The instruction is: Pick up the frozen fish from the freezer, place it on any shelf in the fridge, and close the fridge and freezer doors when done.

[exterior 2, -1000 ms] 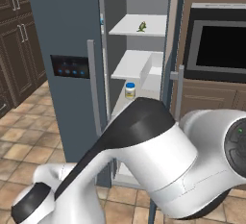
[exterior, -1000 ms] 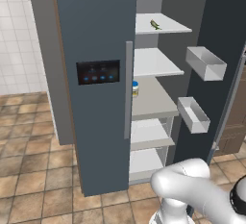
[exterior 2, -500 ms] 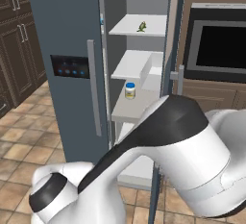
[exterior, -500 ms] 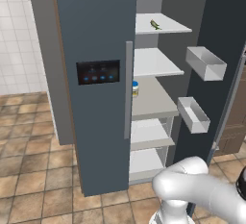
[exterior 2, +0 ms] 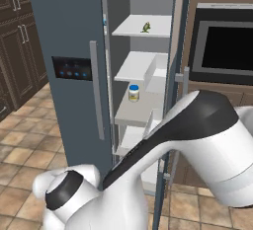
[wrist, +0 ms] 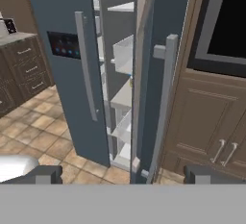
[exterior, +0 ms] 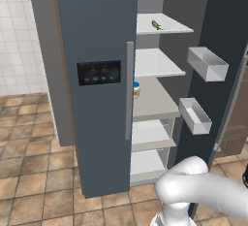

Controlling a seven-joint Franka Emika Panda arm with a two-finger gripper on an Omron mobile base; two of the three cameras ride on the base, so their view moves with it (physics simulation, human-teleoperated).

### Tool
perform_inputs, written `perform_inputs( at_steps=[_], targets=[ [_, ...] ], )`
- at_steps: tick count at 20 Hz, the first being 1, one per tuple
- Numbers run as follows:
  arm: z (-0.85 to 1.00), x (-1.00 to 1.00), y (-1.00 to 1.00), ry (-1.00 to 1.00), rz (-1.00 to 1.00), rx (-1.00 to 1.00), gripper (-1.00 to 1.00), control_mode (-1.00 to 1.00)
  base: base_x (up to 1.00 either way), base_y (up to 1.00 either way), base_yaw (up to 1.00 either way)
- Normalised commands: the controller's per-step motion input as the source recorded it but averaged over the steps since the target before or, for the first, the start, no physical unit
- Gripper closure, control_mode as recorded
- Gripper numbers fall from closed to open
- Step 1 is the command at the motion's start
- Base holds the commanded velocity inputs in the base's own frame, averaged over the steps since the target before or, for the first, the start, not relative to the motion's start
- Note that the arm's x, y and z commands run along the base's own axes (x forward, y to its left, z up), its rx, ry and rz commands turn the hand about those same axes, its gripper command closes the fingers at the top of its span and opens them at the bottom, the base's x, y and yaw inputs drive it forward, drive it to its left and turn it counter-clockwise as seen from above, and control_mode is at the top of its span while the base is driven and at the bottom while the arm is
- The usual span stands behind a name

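The frozen fish (exterior: 156,24) (exterior 2: 146,27), tiny and green-yellow, lies on the top shelf of the fridge (exterior: 157,65) (exterior 2: 141,66), the open right-hand compartment of the slate-grey unit. The fridge door (exterior: 220,50) (wrist: 158,83) is swung wide open, with grey bins (exterior: 207,63) on its inside. The freezer door (exterior: 99,74) (exterior 2: 69,66) (wrist: 62,50), with the black lit panel, stands ajar. My gripper (wrist: 125,175) is open and holds nothing. It hangs low and well back from the unit, facing the gap between the two doors.
A small jar with a blue lid (exterior: 136,89) (exterior 2: 133,93) stands on a middle fridge shelf. A wall oven (exterior 2: 222,46) and wooden cabinets (wrist: 211,122) flank the unit on the right. Dark cabinets (exterior 2: 15,41) stand on the left. The floor is brown tile (exterior: 34,171).
My arm's elbow has swung right and higher across the right base view. The doors, the fish and the jar have not moved.
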Motion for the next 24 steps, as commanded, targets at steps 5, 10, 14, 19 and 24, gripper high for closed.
perform_inputs(
  at_steps=[5, 10, 14, 19, 24],
  targets=[
    [-0.72, 0.39, 0.11, -0.05, 0.00, 0.04, -1.00, -1.00, 0.00, 0.00, 0.00],
    [-0.62, 0.52, 0.24, -0.10, -0.01, 0.07, -1.00, -1.00, 0.00, 0.00, 0.00],
    [-0.32, 0.62, 0.14, -0.04, -0.05, 0.03, -1.00, -1.00, 0.00, 0.00, 0.00],
    [-0.23, 0.59, 0.04, -0.05, -0.08, 0.00, -1.00, -1.00, 0.00, 0.00, 0.00],
    [-0.23, 0.35, -0.03, -0.08, -0.05, 0.01, -1.00, -1.00, 0.00, 0.00, 0.00]
  ],
)
